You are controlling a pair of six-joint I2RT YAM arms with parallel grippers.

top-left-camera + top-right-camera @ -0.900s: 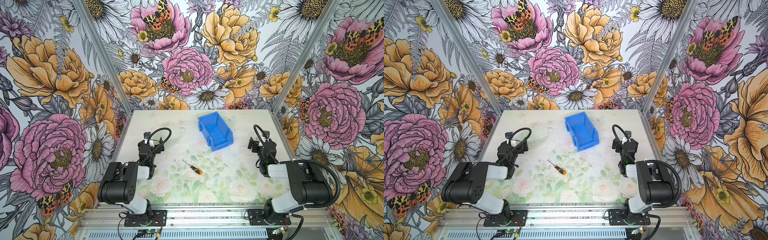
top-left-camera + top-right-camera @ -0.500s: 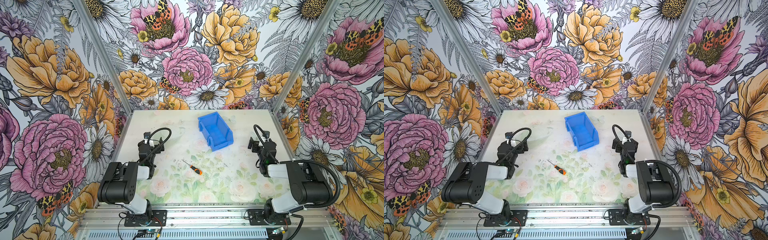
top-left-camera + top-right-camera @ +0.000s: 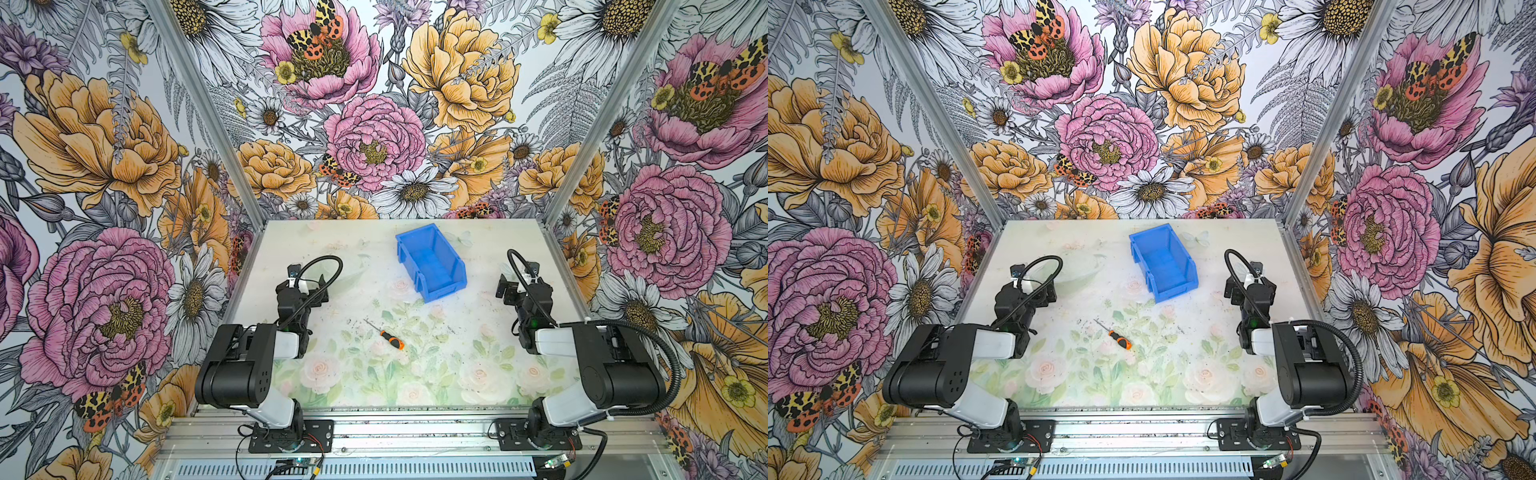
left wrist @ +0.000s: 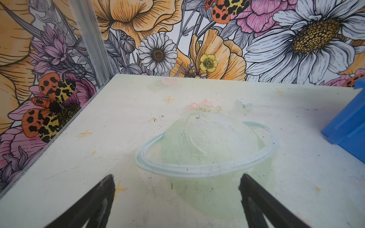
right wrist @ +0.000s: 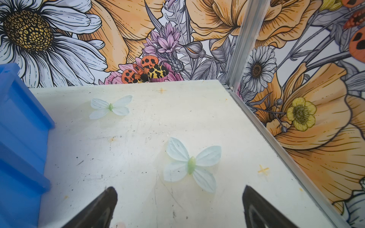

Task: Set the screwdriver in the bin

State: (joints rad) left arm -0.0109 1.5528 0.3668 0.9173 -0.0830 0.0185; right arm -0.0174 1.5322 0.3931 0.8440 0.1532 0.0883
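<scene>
The screwdriver (image 3: 390,336), a thin dark metal shaft on a stubby orange-and-black handle, lies flat on my scuffed, flower-printed desk (image 3: 332,266), well short of the bin (image 3: 432,262) and apart from it. Its long axis runs diagonally in both top views, tip toward the back left, handle toward the front right. The bin is smooth blue plastic, rectangular, ribbed on its sides, open on top, its lowered lip facing the screwdriver. Bare desk surrounds both; aluminium posts and floral walls close in three sides. My left claw (image 4: 175,199) hovers released over a printed planet, black fingers (image 4: 98,199) spread wide. My right claw (image 5: 179,205) is likewise released, grasping nothing, beside the bin's ribbed wall.
</scene>
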